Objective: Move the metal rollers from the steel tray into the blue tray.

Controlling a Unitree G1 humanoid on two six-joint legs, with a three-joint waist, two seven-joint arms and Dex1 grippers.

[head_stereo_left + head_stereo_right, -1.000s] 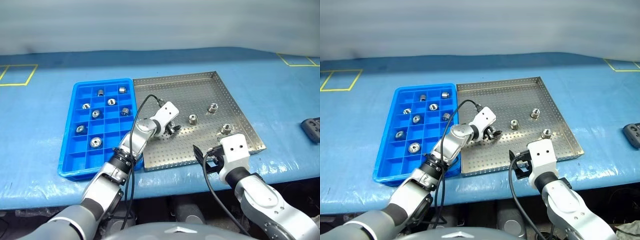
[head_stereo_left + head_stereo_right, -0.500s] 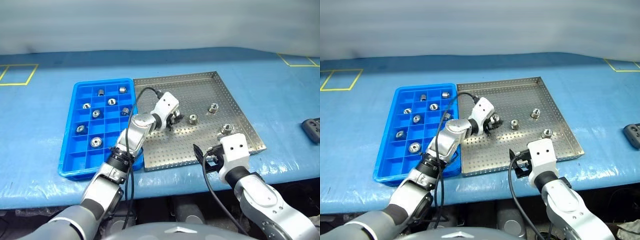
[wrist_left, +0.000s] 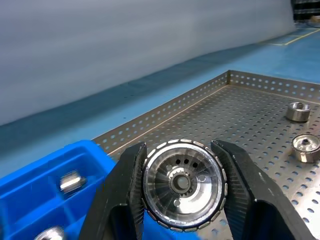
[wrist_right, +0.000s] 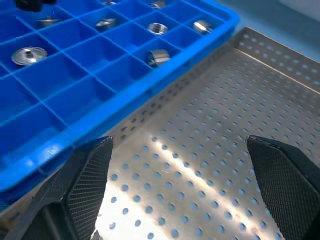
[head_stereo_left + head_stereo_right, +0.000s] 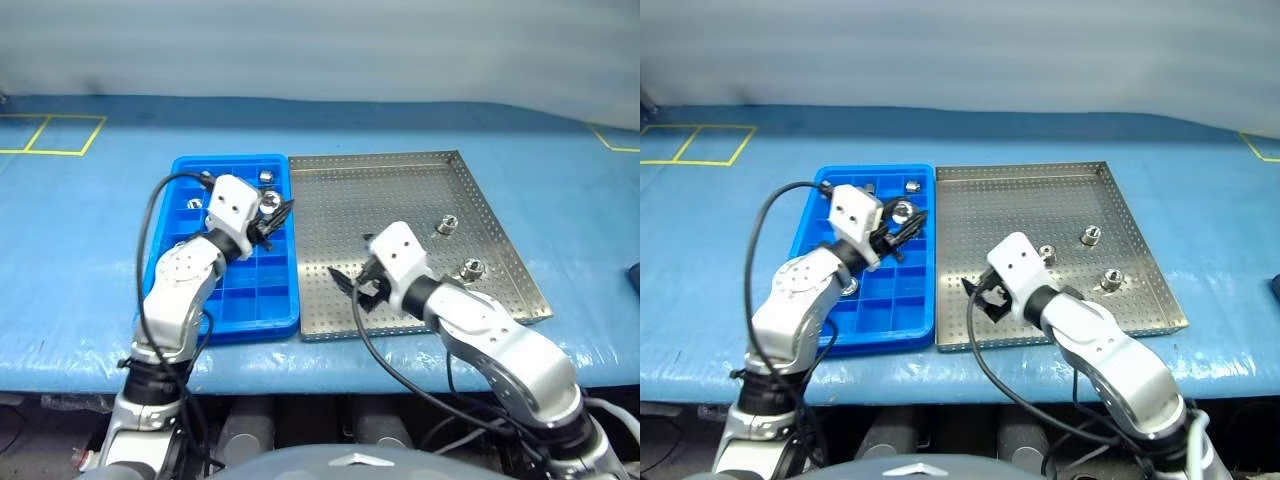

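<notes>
Fingers of the left gripper (image 5: 270,208) are closed partway on 1 flanged roller (image 3: 183,184), clamped by its rim with the hole facing the wrist camera. A second ago this gripper sat low in the middle of the steel tray (image 5: 400,160), closing on that roller. Now it is up and to the left of the frame, with the roller above the upper right compartments of the blue tray (image 5: 225,325). So the pick looks done and the carry nearly so, and what seems left for this piece is to lower it into a free compartment and let go. The right gripper (image 5: 355,290) has swung from the tray's lower edge to over the lower left part of the steel tray. Its fingers are spread wide and hold nothing, and it looks placed to take a next piece. Counts: 2 grippers, 2 trays, 1 roller in the grip. The right eye view shows 3 rollers (image 5: 1047,254) loose in the right half of the steel tray. In the blue tray at least 6 rollers (image 4: 29,55) can be counted from the right wrist view, with others cut off at that frame's edge or hidden by the left arm.
</notes>
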